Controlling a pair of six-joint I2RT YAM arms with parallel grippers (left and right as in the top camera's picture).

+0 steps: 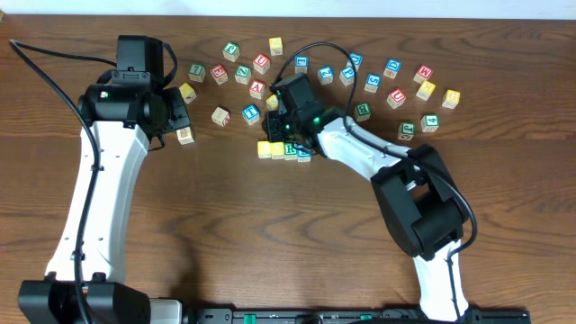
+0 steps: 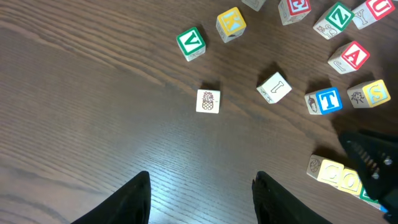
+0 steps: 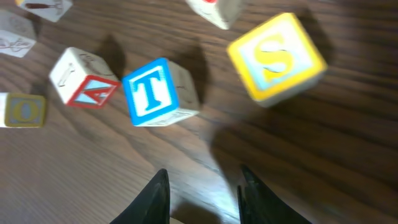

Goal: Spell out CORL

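Note:
Four cubes stand side by side in a row just below the middle of the table. From the left they are a yellow-topped cube [image 1: 264, 149], a second yellow one [image 1: 277, 150], a green-lettered one [image 1: 291, 150] and a blue-lettered one [image 1: 305, 155]. My right gripper [image 1: 275, 135] hovers right over the row and partly hides it. In its wrist view the gripper [image 3: 202, 186] is open, with bare wood between the tips. The left wrist view catches the yellow C [image 2: 323, 168] and O [image 2: 348, 180] cubes at lower right. My left gripper [image 2: 202, 193] is open and empty, far to the left [image 1: 177, 115].
Several loose letter cubes lie scattered along the back of the table. A blue T [image 3: 152, 92], a red A [image 3: 84, 79] and a yellow S [image 3: 277, 56] sit just beyond the right gripper. A pineapple cube [image 2: 208, 101] and a green V [image 2: 191, 42] lie ahead of the left gripper.

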